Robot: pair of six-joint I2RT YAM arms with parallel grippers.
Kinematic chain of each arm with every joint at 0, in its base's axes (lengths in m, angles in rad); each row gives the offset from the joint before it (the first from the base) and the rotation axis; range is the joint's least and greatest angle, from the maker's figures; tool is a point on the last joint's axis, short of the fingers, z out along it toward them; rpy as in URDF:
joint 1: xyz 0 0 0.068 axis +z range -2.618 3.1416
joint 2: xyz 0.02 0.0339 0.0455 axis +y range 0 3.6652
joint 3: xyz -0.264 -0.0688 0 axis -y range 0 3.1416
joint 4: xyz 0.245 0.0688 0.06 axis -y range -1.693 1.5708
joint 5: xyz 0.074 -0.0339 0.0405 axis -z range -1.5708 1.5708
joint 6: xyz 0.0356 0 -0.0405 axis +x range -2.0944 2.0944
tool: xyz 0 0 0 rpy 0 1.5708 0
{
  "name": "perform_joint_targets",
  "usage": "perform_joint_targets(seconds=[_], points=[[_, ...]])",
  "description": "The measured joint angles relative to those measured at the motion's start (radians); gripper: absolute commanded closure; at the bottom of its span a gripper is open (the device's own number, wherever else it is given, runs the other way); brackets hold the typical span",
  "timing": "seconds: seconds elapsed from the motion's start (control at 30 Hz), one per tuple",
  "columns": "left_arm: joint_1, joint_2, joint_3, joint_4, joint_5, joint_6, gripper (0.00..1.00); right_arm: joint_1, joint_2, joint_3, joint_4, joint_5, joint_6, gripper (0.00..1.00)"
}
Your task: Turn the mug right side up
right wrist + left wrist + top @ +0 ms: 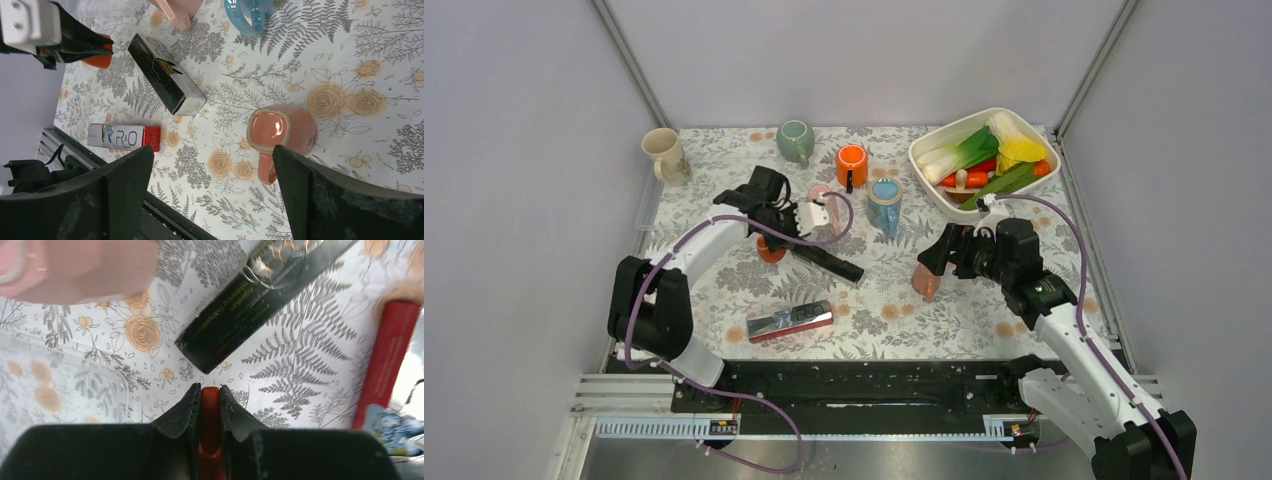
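Note:
My left gripper (pixel 771 232) is shut on the handle (pixel 210 405) of a red-orange mug (pixel 769 252) that sits low at the left middle of the floral table; the right wrist view shows this mug (pixel 97 56) under the fingers. In the left wrist view my left gripper (pixel 210 388) hides the mug's body. My right gripper (pixel 936 262) is open above a salmon-pink mug (pixel 925 282). In the right wrist view this mug (pixel 287 131) stands with a glossy, beige-ringed face up and its handle toward me, by the right finger of my gripper (pixel 212 160).
A black box (pixel 829 262) lies beside the left gripper, a red and silver box (pixel 789 320) nearer the front. Cream (pixel 664 155), green (pixel 796 140), orange (pixel 852 165), blue (pixel 885 205) and pink (pixel 824 200) mugs stand behind. A white dish of vegetables (pixel 924 170) sits back right.

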Motion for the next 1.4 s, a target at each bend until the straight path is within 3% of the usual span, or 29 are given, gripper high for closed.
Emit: perform_joint_targets(seconds=[0.23,0.4,0.67,0.87,0.93,1.1,1.17,1.27,1.33,1.37,1.4], points=[[0.019,-0.067,0.101,-0.011,0.151,-0.26,1.0,0.073,0.014,0.043,-0.013,-0.008,0.0,0.01],[0.019,-0.131,0.155,-0.014,0.282,-0.414,1.0,0.19,0.055,0.106,0.045,-0.006,0.006,0.01],[0.019,-0.196,0.233,0.033,0.393,-0.709,1.0,0.442,0.359,0.265,0.293,0.0,0.051,0.01],[0.018,-0.26,0.248,0.088,0.466,-0.851,1.0,0.486,0.525,0.354,0.488,-0.029,0.113,0.03],[0.018,-0.282,0.248,0.104,0.488,-0.888,1.0,0.488,0.545,0.362,0.544,-0.04,0.134,0.1],[0.015,-0.304,0.248,0.169,0.537,-0.996,1.0,0.493,0.558,0.364,0.679,-0.078,0.193,0.45],[0.011,-0.301,0.248,0.211,0.539,-1.049,1.0,0.496,0.576,0.372,0.731,-0.104,0.225,0.62],[0.008,-0.299,0.247,0.254,0.543,-1.106,1.0,0.498,0.605,0.377,0.8,-0.129,0.26,0.97],[0.018,-0.298,0.241,0.283,0.565,-1.145,1.0,0.495,0.602,0.376,0.825,-0.138,0.272,1.0],[0.022,-0.299,0.235,0.304,0.576,-1.166,0.92,0.493,0.594,0.373,0.836,-0.138,0.268,1.0],[0.024,-0.3,0.23,0.323,0.589,-1.18,0.7,0.493,0.583,0.37,0.832,-0.133,0.251,1.0]])
